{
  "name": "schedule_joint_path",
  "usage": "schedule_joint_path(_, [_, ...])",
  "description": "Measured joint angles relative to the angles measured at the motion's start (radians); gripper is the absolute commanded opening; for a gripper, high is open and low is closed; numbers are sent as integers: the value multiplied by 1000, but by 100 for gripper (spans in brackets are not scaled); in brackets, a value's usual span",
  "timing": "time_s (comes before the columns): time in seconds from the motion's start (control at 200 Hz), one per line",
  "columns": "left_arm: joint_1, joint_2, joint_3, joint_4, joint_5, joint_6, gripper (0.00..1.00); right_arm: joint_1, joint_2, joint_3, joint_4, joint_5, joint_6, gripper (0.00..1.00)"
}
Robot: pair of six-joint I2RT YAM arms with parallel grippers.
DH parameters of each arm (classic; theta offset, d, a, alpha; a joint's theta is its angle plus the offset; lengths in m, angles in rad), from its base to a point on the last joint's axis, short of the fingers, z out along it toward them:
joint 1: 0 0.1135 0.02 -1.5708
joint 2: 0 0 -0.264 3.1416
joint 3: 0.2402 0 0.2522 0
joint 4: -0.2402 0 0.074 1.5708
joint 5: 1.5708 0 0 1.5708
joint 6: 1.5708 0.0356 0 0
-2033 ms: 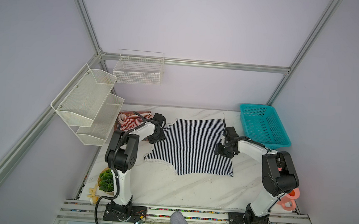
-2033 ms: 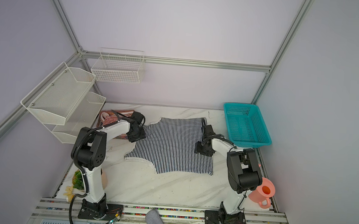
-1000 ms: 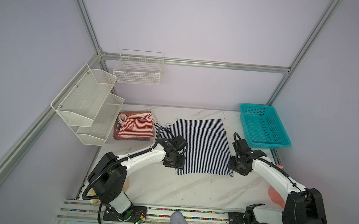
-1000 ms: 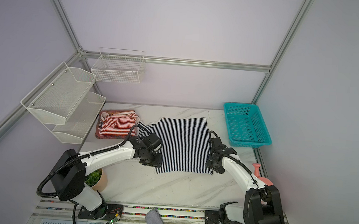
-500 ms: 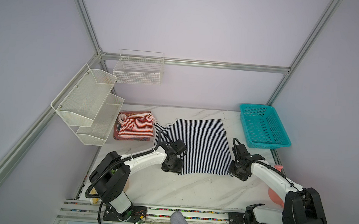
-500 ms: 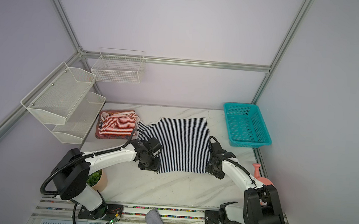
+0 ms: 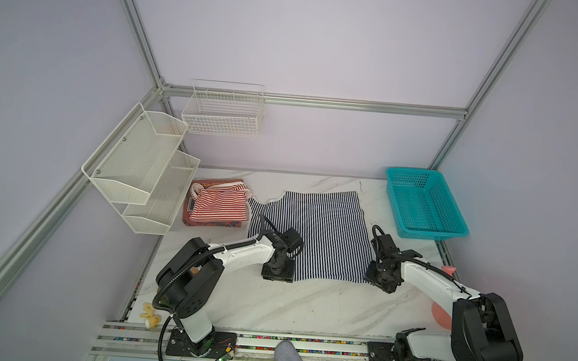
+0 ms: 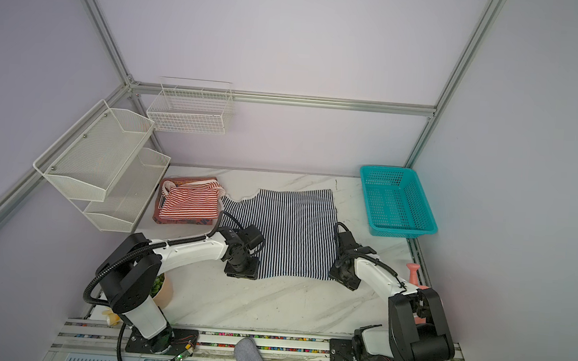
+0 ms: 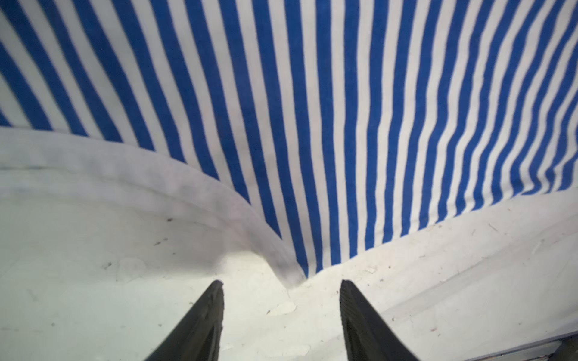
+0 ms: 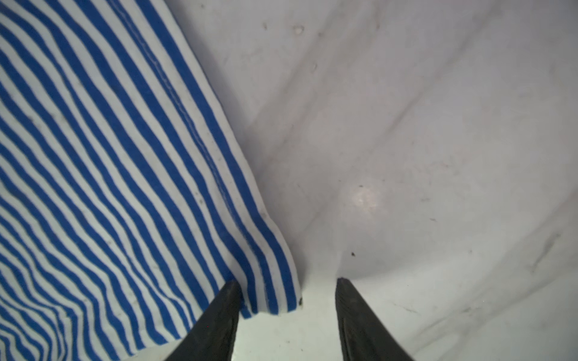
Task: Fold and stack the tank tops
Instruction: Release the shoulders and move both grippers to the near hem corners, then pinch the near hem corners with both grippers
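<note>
My navy-striped tank top (image 7: 315,232) lies spread flat in the middle of the worktop (image 7: 288,304). My left hand (image 9: 281,283) is down at its near left corner. Its fingers stand wide apart and hold nothing. The white-edged tip of the cloth lies just in front of the gap. My right hand (image 10: 287,281) is down at the near right corner, fingers apart too, with the cloth corner lying loose between them. The red-striped tank top (image 7: 218,204) sits folded at the far left, on a rust-red garment (image 7: 213,223).
</note>
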State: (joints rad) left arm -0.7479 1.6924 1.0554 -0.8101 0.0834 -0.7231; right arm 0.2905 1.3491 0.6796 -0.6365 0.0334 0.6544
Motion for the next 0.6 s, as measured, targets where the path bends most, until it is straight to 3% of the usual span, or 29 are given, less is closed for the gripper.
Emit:
schedule_joint_path(0.32, [0,32,0,16,2,-17,49,0,30,-1,27,-3,0,46])
schedule_joint_path(0.6, [-1,37,0,19,0,-26,24,0,31,-1,31,0,2,26])
